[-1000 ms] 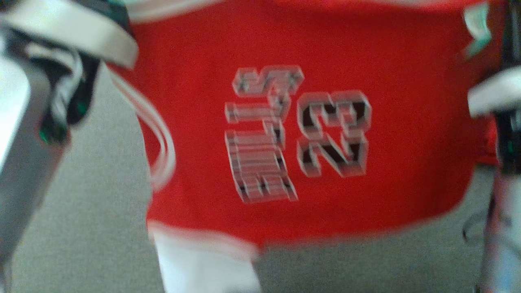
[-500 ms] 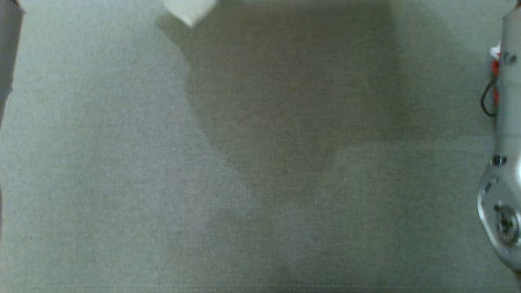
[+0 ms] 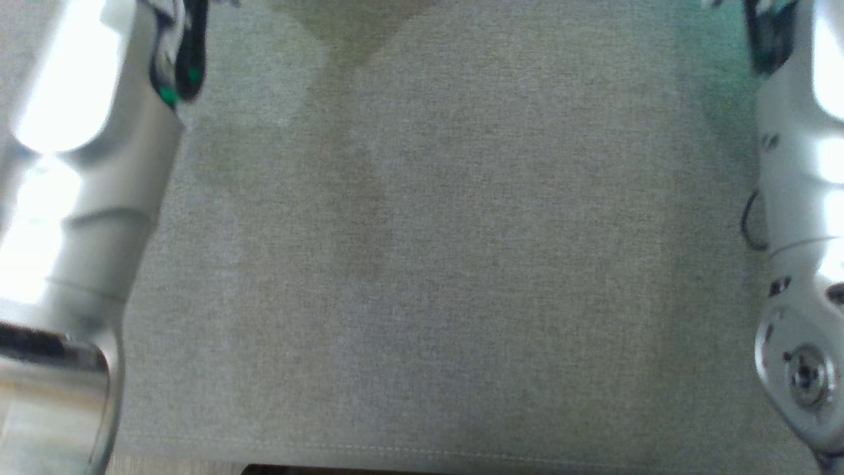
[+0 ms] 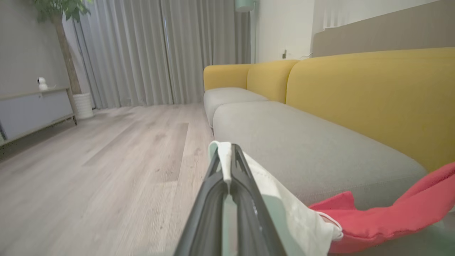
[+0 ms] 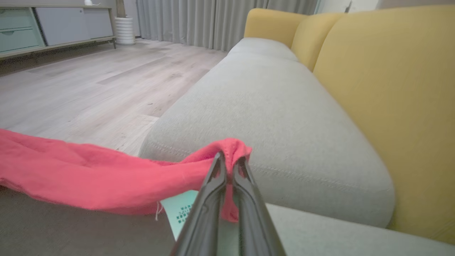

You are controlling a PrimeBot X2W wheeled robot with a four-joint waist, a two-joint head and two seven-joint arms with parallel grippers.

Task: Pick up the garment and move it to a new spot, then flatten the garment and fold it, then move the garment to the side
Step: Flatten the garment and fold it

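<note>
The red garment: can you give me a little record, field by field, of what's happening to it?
garment: red with white trim, hanging between both grippers
left gripper: shut on its white edge
right gripper: shut on a red fold
tag: pale green, by the right gripper
setting: grey sofa seat, yellow backrest, wooden floor

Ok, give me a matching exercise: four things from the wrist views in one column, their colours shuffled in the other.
Things:
1. garment
2. sofa back
3. seat cushion
4. tag

Colours:
a. grey
b. mint green
c. red
d. yellow

Pairs: 1-c, 2-d, 3-a, 4-b
</note>
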